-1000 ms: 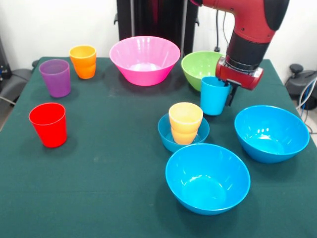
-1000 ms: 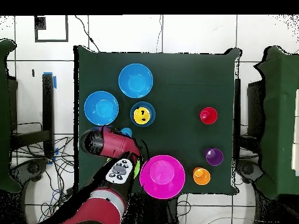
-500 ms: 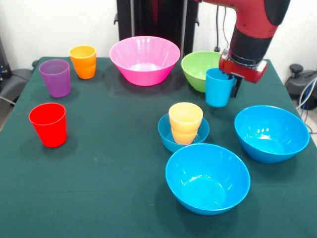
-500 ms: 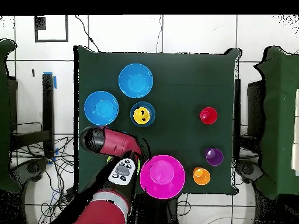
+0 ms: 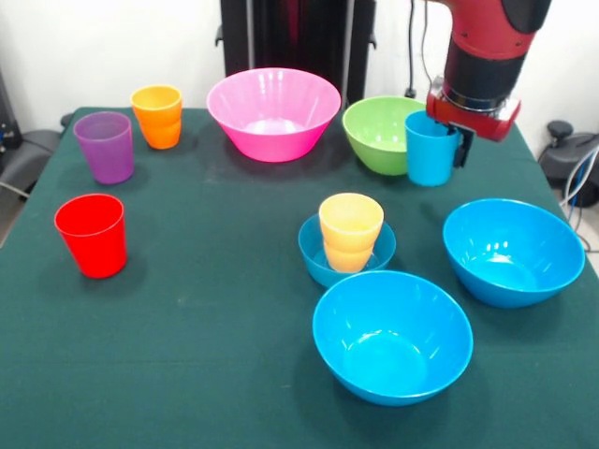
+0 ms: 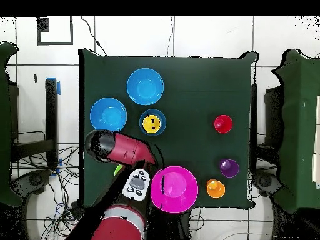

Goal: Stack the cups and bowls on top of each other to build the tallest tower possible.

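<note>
**Light blue cup held aloft by green bowl**

Gripper clamped on rim of light blue cup, cup upright & off the table, just in front of green bowl. Overhead: arm covers cup & most of green bowl.

Tower so far = yellow-orange cup seated in small blue bowl, mid-table, below & left of held cup. Two large blue bowls: one near front, one at right. Pink bowl left of green bowl. Orange cup, purple cup, red cup at left on green cloth, well apart from tower.
</note>
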You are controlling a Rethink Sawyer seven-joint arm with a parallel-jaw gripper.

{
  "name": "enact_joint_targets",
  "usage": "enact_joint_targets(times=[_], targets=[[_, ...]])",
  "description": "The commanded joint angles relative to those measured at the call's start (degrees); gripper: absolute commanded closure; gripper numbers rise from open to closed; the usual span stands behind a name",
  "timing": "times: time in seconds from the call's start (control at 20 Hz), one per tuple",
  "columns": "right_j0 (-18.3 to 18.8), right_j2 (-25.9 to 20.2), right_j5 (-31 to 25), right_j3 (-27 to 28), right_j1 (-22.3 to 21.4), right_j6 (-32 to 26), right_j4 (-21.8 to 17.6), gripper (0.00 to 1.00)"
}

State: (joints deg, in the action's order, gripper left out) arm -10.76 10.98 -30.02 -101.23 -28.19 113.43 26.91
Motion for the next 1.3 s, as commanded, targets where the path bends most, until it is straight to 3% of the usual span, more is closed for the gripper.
enact_joint_targets(times=[0.05,0.5,1.0,1.3], targets=[[2.5,-11.2,1.8,-3.1,2.1,9.5,4.5,1.00],[0.9,-13.7,9.7,-4.9,5.2,12.7,6.9,1.00],[-4.5,-7.7,11.2,-1.9,9.7,15.6,6.2,1.00],[-5.5,-5.9,9.5,-0.8,11.2,15.8,5.9,1.00]])
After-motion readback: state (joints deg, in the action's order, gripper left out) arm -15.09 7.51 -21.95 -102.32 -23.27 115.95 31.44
